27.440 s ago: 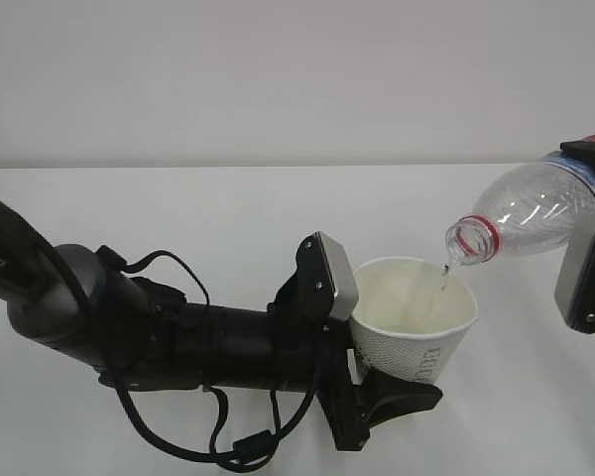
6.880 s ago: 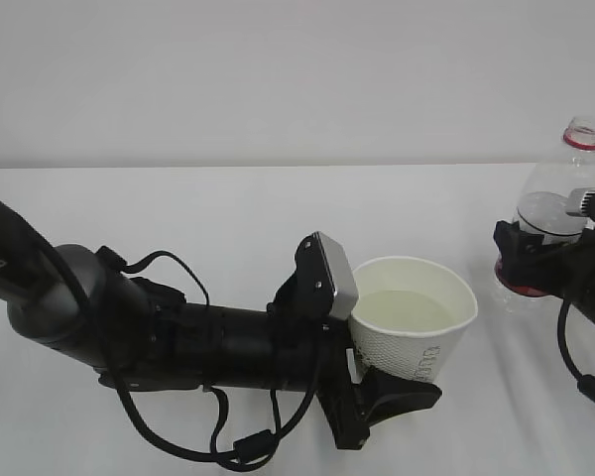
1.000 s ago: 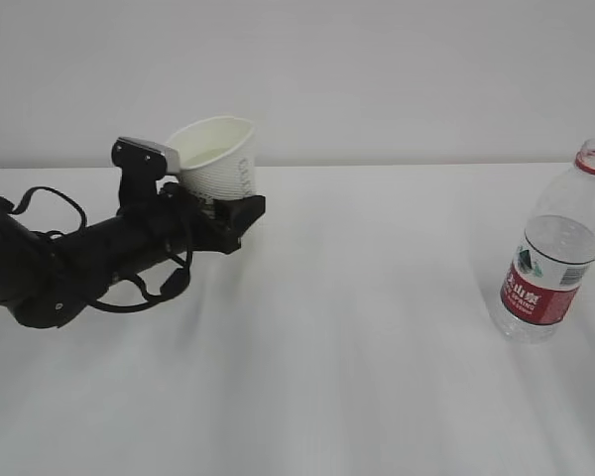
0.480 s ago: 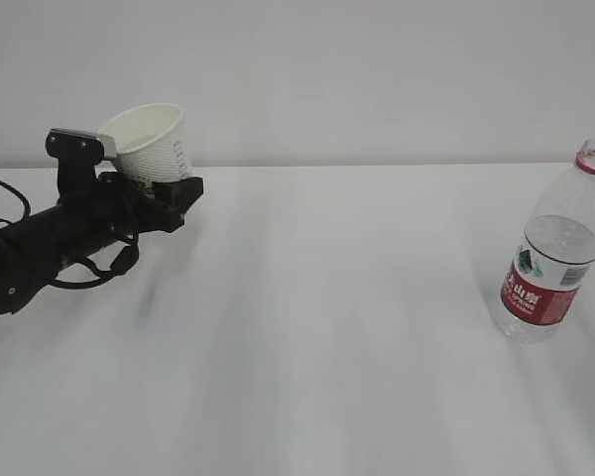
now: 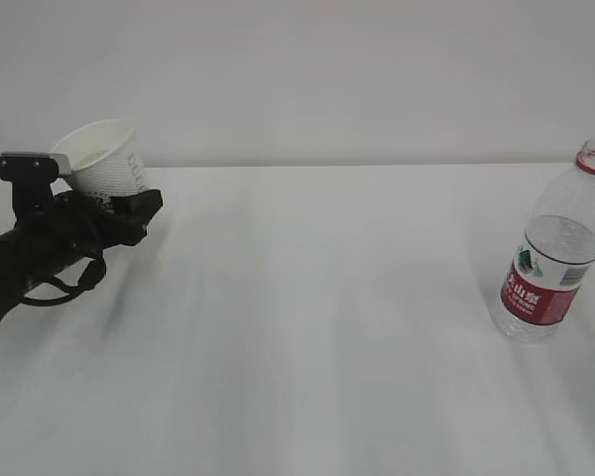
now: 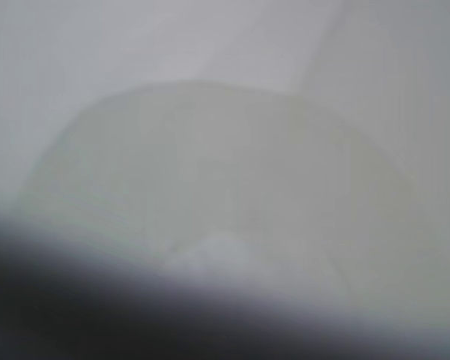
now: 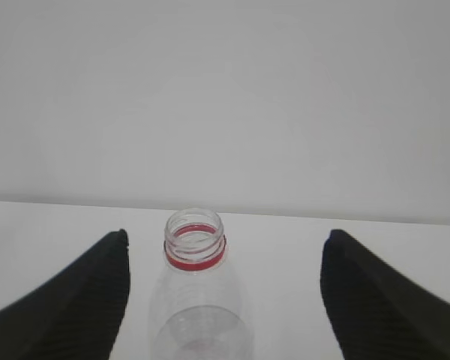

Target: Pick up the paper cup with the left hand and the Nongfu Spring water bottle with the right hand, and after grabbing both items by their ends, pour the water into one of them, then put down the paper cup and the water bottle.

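left fingers (image 5: 139, 205) clamped on the paper cup (image 5: 104, 159) near its base — cup is tilted, mouth toward the upper left, held at the far left of the white table (image 5: 307, 327) by the left hand (image 5: 104, 213). left wrist view is a blur, only a pale rounded cup shape (image 6: 217, 217) fills it. right fingers (image 7: 67, 300) spread wide apart, one on each side of the nongfu spring water bottle (image 7: 199, 300), not touching it. bottle (image 5: 555, 253) stands upright and uncapped at the far right of the table, well apart from the cup — some water (image 5: 560, 248) inside. right hand (image 7: 225, 296) holds nothing.
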Controlling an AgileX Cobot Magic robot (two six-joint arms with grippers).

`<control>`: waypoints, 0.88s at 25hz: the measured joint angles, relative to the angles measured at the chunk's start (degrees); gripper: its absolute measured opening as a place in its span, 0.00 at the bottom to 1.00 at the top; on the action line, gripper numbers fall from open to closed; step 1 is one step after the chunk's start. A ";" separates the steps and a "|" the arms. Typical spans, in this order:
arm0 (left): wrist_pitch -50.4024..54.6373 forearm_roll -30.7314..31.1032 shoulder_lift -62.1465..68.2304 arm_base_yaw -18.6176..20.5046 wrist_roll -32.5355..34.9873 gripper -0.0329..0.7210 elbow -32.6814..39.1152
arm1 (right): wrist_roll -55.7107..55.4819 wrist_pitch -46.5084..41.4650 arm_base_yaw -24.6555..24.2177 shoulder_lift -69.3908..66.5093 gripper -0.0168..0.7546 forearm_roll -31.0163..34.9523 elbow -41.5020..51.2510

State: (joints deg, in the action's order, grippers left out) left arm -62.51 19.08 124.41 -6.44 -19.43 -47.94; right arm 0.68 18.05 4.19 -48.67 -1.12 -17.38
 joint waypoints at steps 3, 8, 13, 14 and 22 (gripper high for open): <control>-0.67 -0.81 0.00 0.00 1.56 0.72 1.48 | 0.00 0.00 0.00 0.00 0.79 0.00 0.00; -0.88 -0.95 0.00 0.00 2.35 0.72 1.86 | 0.00 0.00 0.00 0.00 0.79 0.00 0.00; -0.99 -0.95 0.00 0.00 2.47 0.72 2.09 | 0.00 0.00 0.00 0.00 0.79 0.00 0.00; -0.99 -0.95 0.00 0.00 2.47 0.72 2.33 | 0.00 0.00 0.00 0.00 0.79 0.00 0.00; -0.99 -0.95 0.00 0.00 2.47 0.72 5.21 | 0.00 0.00 0.00 0.00 0.79 0.00 0.00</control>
State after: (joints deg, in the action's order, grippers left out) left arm -63.51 18.13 124.41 -6.44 -16.96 -42.72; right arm 0.68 18.05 4.19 -48.67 -1.12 -17.38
